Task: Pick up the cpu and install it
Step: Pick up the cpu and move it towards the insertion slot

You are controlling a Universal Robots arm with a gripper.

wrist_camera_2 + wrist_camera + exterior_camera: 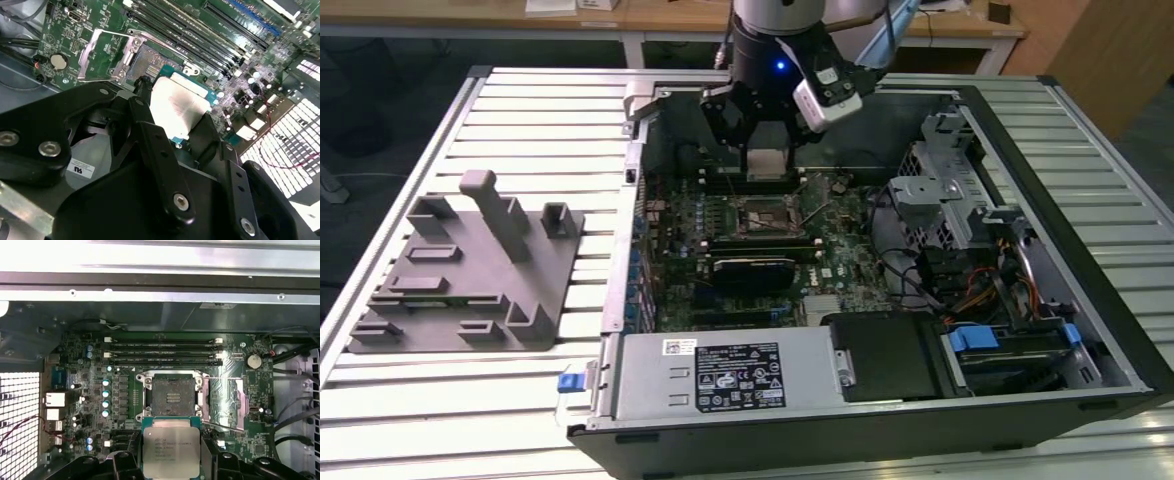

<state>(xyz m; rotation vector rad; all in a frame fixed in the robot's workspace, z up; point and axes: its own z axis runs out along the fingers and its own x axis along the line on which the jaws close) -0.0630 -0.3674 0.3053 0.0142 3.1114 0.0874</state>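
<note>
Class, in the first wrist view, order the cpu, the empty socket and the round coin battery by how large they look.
Largest, tied: cpu and socket look about alike; the cpu is nearer the camera, so ranking them is unsure.
Smallest: coin battery, clearly.

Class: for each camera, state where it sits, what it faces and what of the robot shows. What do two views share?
Exterior view: off the arm, looking down into the open computer case; arm and gripper show.
First wrist view: on the arm, facing the empty socket; gripper holds the cpu.
Second wrist view: on the arm, close behind the black gripper, facing the motherboard.
Shared: both wrist views show cpu and socket.
</note>
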